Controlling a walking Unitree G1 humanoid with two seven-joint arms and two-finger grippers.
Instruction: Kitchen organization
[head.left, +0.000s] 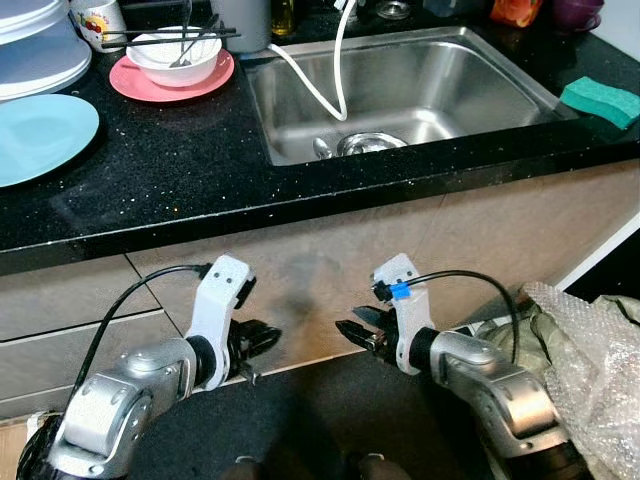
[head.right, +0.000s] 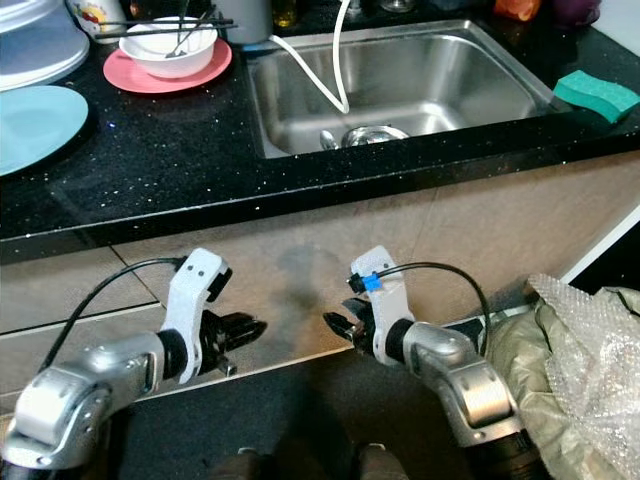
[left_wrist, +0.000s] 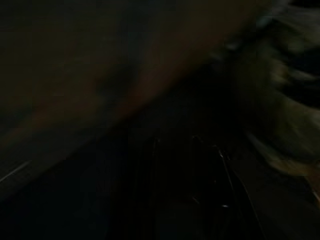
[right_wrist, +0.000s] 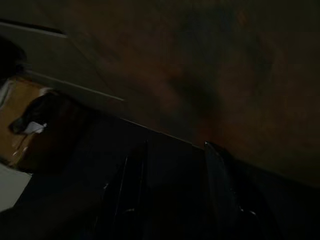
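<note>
- Black speckled bench (head.left: 180, 170) across the upper part of the head views, beige cabinet fronts (head.left: 330, 260) below it.
- Steel sink (head.left: 420, 90) set into the bench, a white hose (head.left: 325, 75) looping down into it, a spoon (head.left: 322, 148) beside the drain (head.left: 370, 142).
- Left of the sink: a white bowl (head.left: 180, 58) on a pink plate (head.left: 135, 82), with utensils inside and black chopsticks (head.left: 170, 38) laid across its rim.
- Further left: a pale blue plate (head.left: 35, 135) lying flat, a white tiered plastic container behind it.
- Green sponge (head.left: 600, 100) on the bench right of the sink.
- Left claw (head.left: 262, 340) low before the cabinet, well below the bench top, holding nothing; cannot tell whether spread or clenched.
- Right claw (head.left: 352, 330) at the same height, pointing toward the left one, fingers (right_wrist: 131, 195) parted with a clear gap, empty.
- Crumpled bubble wrap (head.left: 590, 360) on the floor at far right.
</note>
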